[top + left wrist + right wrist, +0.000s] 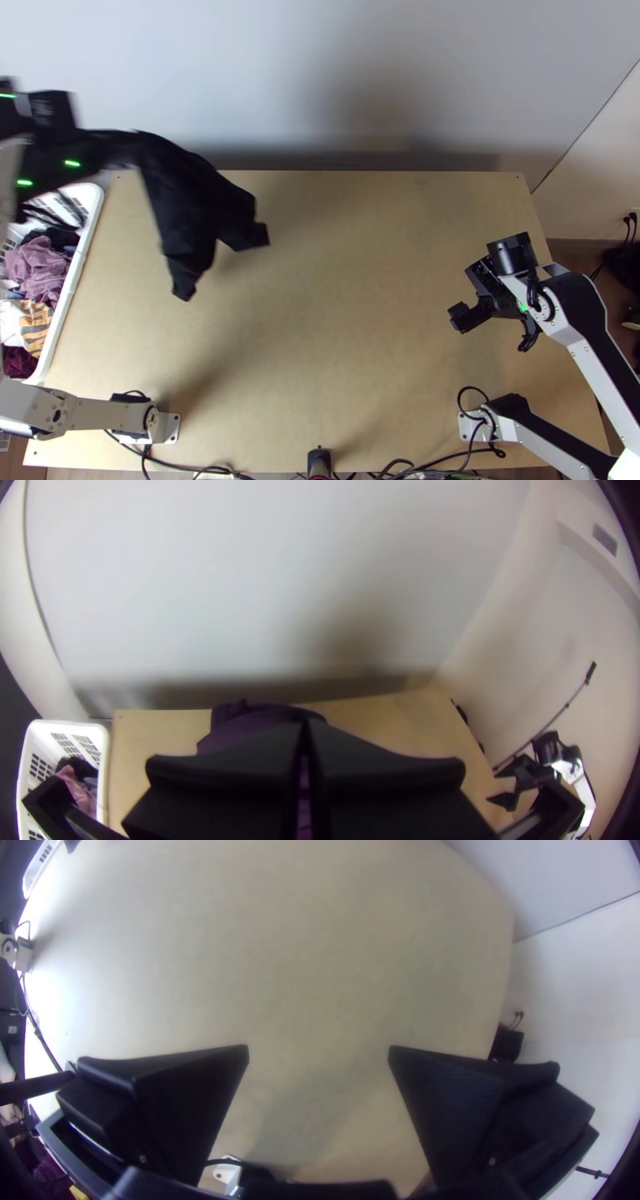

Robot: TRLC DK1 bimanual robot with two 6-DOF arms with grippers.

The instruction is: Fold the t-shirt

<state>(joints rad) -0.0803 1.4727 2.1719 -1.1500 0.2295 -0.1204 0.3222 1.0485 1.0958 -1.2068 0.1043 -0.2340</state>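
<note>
A black t-shirt [188, 200] hangs bunched over the table's far left part in the top view, its loose lower ends pointing down and to the right. At its upper left end, my left gripper [98, 144] is shut on the cloth. In the left wrist view the fingers of the left gripper [305, 725] are pressed together, and the dark purple-looking shirt [250, 725] shows beyond and below them. Over the table's right part, far from the shirt, my right gripper [478, 280] is open. The right wrist view shows the right gripper [319, 1048] with a wide gap holding nothing.
A white basket [84, 228] of mixed clothes stands at the table's left edge, close to the raised left arm. Bare wooden table [344, 304] lies between the two arms. Cables [216, 468] run along the near edge, and a wall [320, 80] rises behind.
</note>
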